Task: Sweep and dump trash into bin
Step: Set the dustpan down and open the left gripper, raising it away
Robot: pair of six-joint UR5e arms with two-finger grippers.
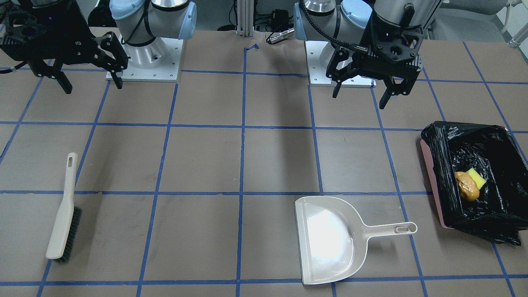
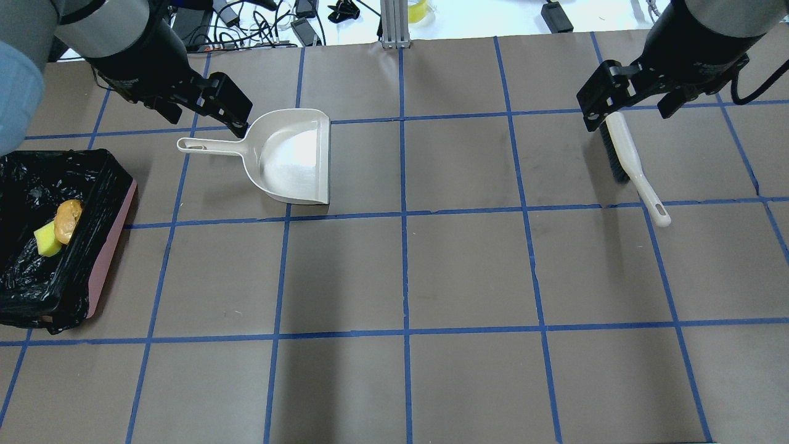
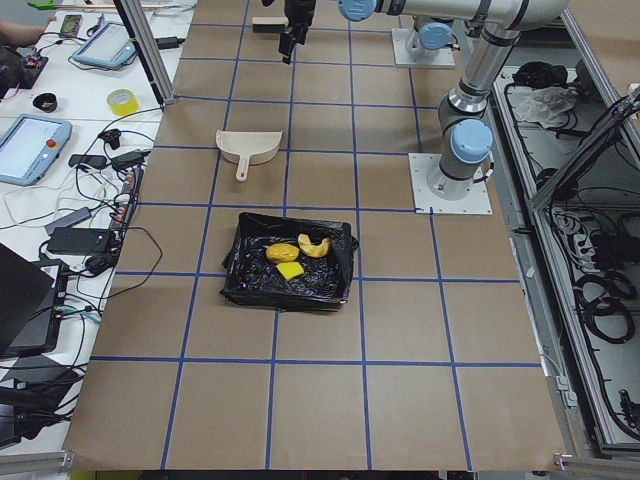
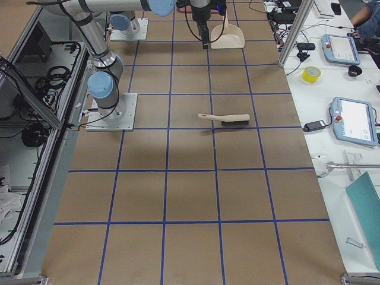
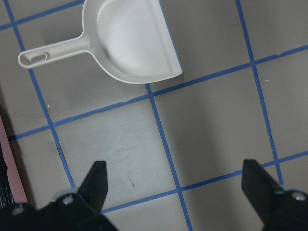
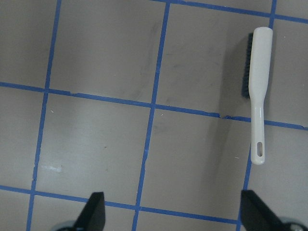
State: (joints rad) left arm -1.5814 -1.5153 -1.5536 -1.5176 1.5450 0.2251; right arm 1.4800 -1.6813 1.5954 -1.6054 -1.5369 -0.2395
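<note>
The pink bin (image 1: 433,181) with its black bag stands at the table's left end; it also shows in the overhead view (image 2: 105,246) and the left side view (image 3: 330,290). Inside lie the yellow-brown lump (image 1: 468,187), the green-and-yellow sponge wedge (image 1: 478,177) and the croissant piece (image 3: 315,245). My left gripper (image 1: 359,101) is open and empty, raised above the table near my base, back from the dustpan (image 1: 330,243). My right gripper (image 1: 94,88) is open and empty, raised, back from the brush (image 1: 64,214).
The beige dustpan (image 2: 296,160) lies flat and empty, handle toward the bin. The beige brush (image 2: 629,157) lies flat on the right side. Blue tape lines grid the brown table. The arm bases (image 1: 144,62) stand at the near edge.
</note>
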